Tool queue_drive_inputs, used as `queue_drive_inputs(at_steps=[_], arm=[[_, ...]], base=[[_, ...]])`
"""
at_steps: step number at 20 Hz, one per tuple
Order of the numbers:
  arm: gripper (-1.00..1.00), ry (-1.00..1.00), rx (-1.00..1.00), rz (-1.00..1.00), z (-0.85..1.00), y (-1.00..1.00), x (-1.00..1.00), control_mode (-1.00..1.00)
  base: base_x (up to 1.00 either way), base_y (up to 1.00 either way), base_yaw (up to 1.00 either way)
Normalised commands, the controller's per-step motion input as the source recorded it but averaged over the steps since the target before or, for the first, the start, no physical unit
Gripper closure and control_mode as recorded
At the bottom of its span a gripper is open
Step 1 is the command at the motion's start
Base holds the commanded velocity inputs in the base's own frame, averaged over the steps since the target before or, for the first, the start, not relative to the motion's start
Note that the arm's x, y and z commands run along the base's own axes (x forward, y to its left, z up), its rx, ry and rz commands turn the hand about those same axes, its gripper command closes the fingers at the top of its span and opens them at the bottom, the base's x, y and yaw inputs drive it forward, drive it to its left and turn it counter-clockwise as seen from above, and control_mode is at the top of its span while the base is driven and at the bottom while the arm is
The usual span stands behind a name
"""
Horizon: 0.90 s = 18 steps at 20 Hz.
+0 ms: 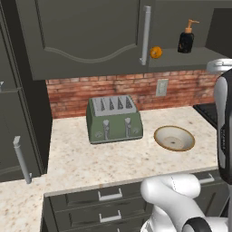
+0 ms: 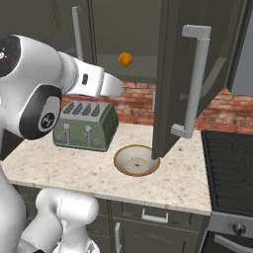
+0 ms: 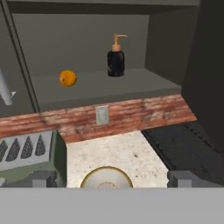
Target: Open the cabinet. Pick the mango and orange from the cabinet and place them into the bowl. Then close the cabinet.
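Jaws spread apart and empty, hovering above the bowl [image 3: 106, 177] on the worktop [image 1: 136, 156], with the orange [image 3: 68, 78] up and to the left on the opened cabinet [image 3: 109, 85] shelf, left of a soap bottle [image 3: 116, 59], so probably a reach up and leftward.

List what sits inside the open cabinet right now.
On the cabinet shelf sit the orange and a black soap dispenser, apart from each other. No mango shows on that stretch; the closed left door covers the rest of the inside.
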Motion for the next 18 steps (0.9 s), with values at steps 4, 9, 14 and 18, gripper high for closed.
queue_drive_inputs(at_steps=[4,9,14,18], arm=[[-1.0,0.06,0.0,0.21,0.1,0.44,0.0,-1.0],[-1.0,0.01,0.0,0.18,0.05,0.46,0.0,-1.0],[-1.0,0.0,0.0,0.11,0.03,0.45,0.0,-1.0],[-1.0,-0.04,0.0,0.04,0.01,0.39,0.0,-1.0]], base=[[0.0,0.0,0.0],[0.0,0.0,0.0],[0.0,0.0,0.0],[0.0,0.0,0.0]])
